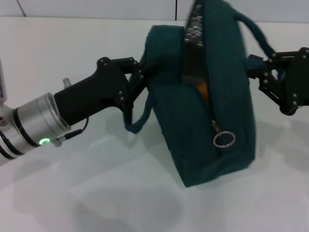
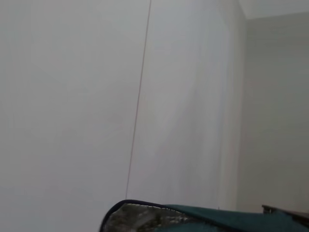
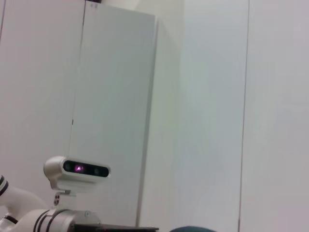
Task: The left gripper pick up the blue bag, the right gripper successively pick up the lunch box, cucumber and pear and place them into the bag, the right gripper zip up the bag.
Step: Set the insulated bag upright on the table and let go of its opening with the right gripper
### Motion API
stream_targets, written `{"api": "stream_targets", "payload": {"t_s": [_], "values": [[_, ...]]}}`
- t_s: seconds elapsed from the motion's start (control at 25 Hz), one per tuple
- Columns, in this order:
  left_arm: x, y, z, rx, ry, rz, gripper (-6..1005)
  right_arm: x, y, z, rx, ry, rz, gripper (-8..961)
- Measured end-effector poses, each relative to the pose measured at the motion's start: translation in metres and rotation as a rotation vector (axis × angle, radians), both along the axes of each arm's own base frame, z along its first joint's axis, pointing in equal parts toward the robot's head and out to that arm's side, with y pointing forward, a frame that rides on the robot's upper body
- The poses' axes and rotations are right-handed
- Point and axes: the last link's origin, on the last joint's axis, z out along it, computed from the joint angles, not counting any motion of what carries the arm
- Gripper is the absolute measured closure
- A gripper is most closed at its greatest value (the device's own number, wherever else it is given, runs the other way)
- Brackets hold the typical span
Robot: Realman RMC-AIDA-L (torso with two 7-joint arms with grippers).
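Note:
The blue bag (image 1: 222, 87) hangs tilted above the white table, its zipper partly open along the top. A silver ring pull (image 1: 223, 139) dangles low on its front. My left gripper (image 1: 144, 72) is shut on the bag's left edge by a loop handle. Through the opening an orange patch of the pear (image 1: 203, 92) shows, with silver lining (image 1: 194, 24) above it. My right gripper (image 1: 254, 66) is against the bag's right side, at the other handle. The lunch box and cucumber are hidden. The left wrist view shows only the bag's rim (image 2: 227, 217).
The white table (image 1: 72, 193) lies below the bag and spreads to the left and front. In the right wrist view the robot's left wrist camera (image 3: 77, 171) and a pale cabinet (image 3: 116, 96) show behind.

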Motion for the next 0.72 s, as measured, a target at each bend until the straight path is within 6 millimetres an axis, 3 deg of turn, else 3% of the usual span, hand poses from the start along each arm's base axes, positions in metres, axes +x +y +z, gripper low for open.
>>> {"api": "stream_targets", "payload": {"t_s": [0.2, 0.72], "values": [[0.001, -0.001, -0.006, 0.001, 0.007, -0.005, 958, 0.01, -0.002, 0.004, 0.013, -0.014, -0.028, 873], [-0.001, 0.001, -0.021, 0.076, 0.073, -0.013, 959, 0.028, 0.005, -0.005, -0.031, -0.094, -0.139, 827]]}}
